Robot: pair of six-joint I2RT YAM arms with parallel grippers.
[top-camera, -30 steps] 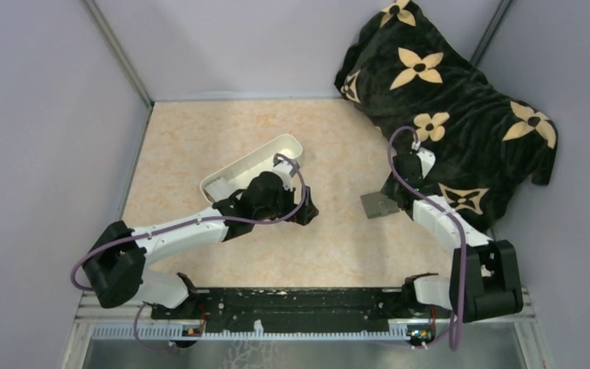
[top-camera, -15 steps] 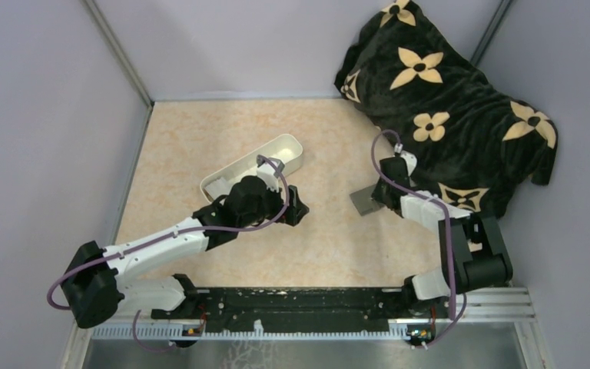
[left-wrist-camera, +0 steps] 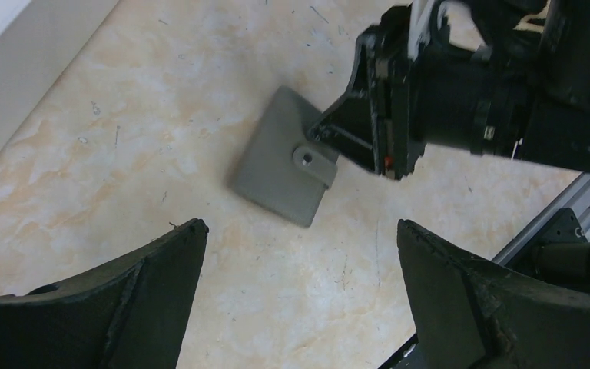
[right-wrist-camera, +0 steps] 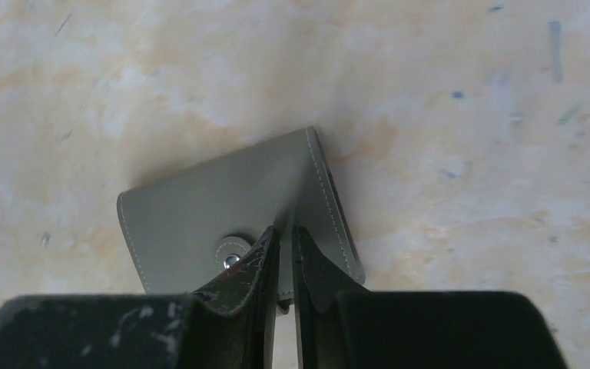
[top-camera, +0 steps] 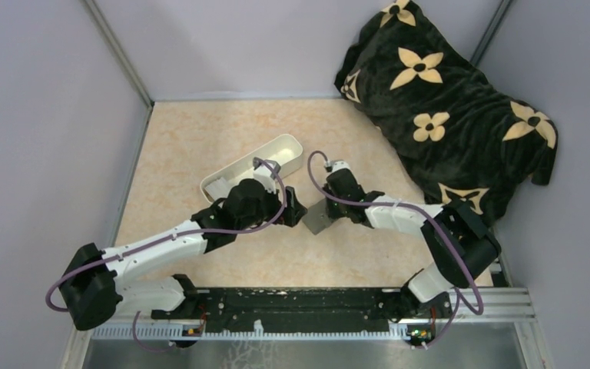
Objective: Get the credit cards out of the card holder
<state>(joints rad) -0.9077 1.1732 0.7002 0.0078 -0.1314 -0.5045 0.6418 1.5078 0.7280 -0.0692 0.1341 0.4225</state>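
Note:
The card holder is a small grey wallet, folded shut with its snap tab fastened, and it hangs tilted just over the table's middle. My right gripper is shut on its edge beside the snap, with the wallet sticking out past the fingertips. My left gripper stands wide open with nothing between its fingers, a short way left of the wallet. The left wrist view also shows the right gripper pinching the wallet's far edge. The credit cards are hidden.
A long white tray lies behind the left arm. A black blanket with tan flowers is heaped at the back right. The arms' black mounting rail runs along the near edge.
The right arm has swung left from the blanket to the table's middle, carrying the card holder, and its jaws have closed tighter on it. The left arm drew back slightly.

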